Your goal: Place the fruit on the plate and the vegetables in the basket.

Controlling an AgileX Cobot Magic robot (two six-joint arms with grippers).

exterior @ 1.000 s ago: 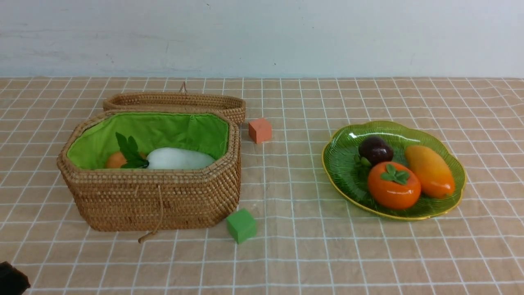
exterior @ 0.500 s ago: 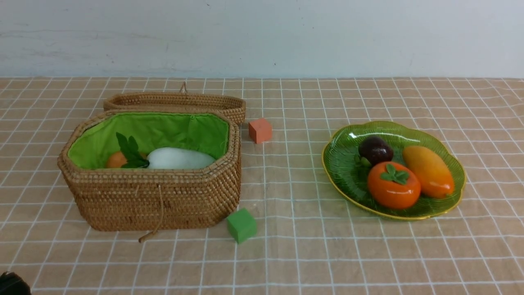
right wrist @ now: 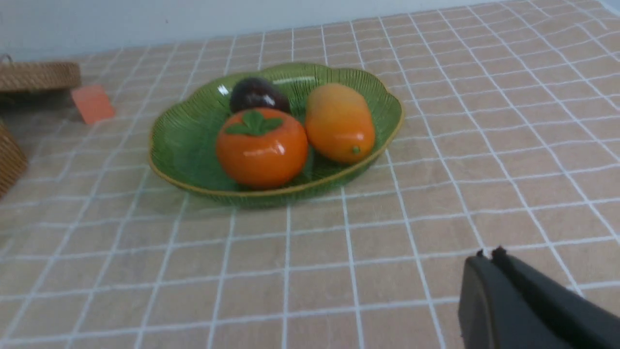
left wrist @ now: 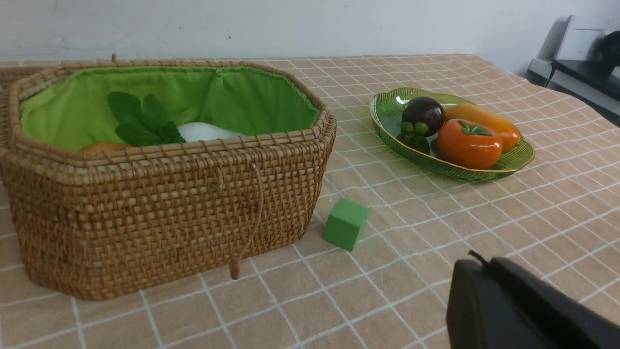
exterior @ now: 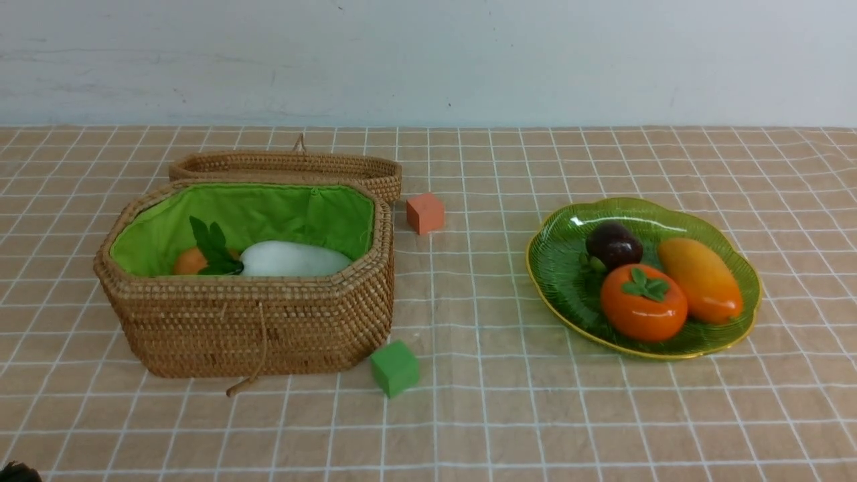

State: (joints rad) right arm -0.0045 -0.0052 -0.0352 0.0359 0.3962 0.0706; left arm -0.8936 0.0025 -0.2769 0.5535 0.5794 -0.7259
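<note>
- The checked tablecloth (exterior: 509, 415) covers the tabletop, wall to near edge, in the front view.
- The wicker basket (exterior: 248, 321) stands toward the left edge, open, its lid (exterior: 288, 166) lying just behind it toward the far edge.
- The green plate (exterior: 562, 281) sits toward the right edge, well apart from the basket.
- Inside the basket lie the white radish (exterior: 294, 260), leaves pointing to the left edge, and an orange-brown potato (exterior: 189, 261) beside them; no view shows an eggplant past the basket's near wall.
- On the plate rest the mango (exterior: 702, 279), the persimmon (exterior: 644, 302) and the mangosteen (exterior: 614, 245), all touching or nearly so.
- An orange cube (exterior: 425, 213) sits beside the lid; a green cube (exterior: 395, 368) sits at the basket's near right corner.
- The wrist views show the grippers: the left gripper (left wrist: 477, 264) and the right gripper (right wrist: 487, 254) each hang over bare cloth, fingers together, holding nothing.
</note>
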